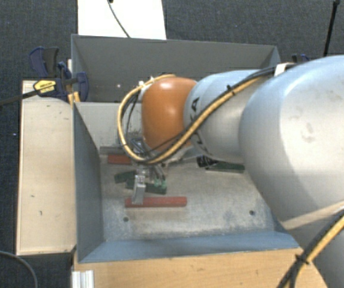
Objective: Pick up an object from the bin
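1. The grey metal bin point(89, 179) has sloping walls and a flat, speckled floor. A few small loose things lie on the half of the floor towards the left wall.
2. The white, thick-jointed arm point(292, 137) reaches in over the bin's right edge and covers the right part of the floor. A rounded orange cover point(162, 110) sits at its wrist. A yellow-and-black cable point(123, 116) loops round the left side of that cover.
3. The gripper point(139, 191) hangs below the orange cover, pointing down at the floor. It is in the left half of the bin, nearer the near edge than the far wall.
4. I cannot tell whether the gripper is released or clenched, since its tip is small and hard to make out among the things around it.
5. The thing under it is a long, flat, red-brown bar point(162, 202). The bar lies on the floor parallel to the near edge, and the gripper's tip is over its left end. I cannot tell whether tip and bar touch.
6. A small dark green block point(158, 188) lies just beside the gripper on its right, just behind the bar.
7. A thin dark green strip point(122, 177) lies just beside the gripper towards the left wall.
8. A short red-brown piece point(119, 159) lies further back, near the foot of the left wall, partly under the cable.
9. Another dark green strip point(224, 167) lies near the middle of the floor, well apart from the gripper, tucked under the arm.
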You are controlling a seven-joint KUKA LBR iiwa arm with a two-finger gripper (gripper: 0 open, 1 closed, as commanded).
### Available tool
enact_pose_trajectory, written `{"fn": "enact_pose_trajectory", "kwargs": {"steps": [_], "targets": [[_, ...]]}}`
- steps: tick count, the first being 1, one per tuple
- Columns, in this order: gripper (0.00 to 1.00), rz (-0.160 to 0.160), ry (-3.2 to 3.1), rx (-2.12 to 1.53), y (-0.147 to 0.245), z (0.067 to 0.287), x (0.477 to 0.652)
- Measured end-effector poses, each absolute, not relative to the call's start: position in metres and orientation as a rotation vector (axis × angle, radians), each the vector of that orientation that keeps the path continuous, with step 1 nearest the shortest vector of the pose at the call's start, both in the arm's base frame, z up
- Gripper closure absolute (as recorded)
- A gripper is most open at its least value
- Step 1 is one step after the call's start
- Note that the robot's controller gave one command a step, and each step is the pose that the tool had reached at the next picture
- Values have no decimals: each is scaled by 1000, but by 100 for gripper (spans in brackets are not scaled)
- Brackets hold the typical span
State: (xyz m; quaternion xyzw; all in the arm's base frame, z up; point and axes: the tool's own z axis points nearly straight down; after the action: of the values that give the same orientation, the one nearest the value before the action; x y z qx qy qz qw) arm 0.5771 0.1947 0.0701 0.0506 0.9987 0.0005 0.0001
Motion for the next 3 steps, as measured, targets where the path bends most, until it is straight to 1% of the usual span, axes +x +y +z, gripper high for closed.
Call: {"fn": "enact_pose_trajectory", "kwargs": {"steps": [1,2,3], "targets": [[0,3,3134,163,195,71,578],[100,7,3127,166,195,75,581],[100,6,3130,171,195,125,582]]}}
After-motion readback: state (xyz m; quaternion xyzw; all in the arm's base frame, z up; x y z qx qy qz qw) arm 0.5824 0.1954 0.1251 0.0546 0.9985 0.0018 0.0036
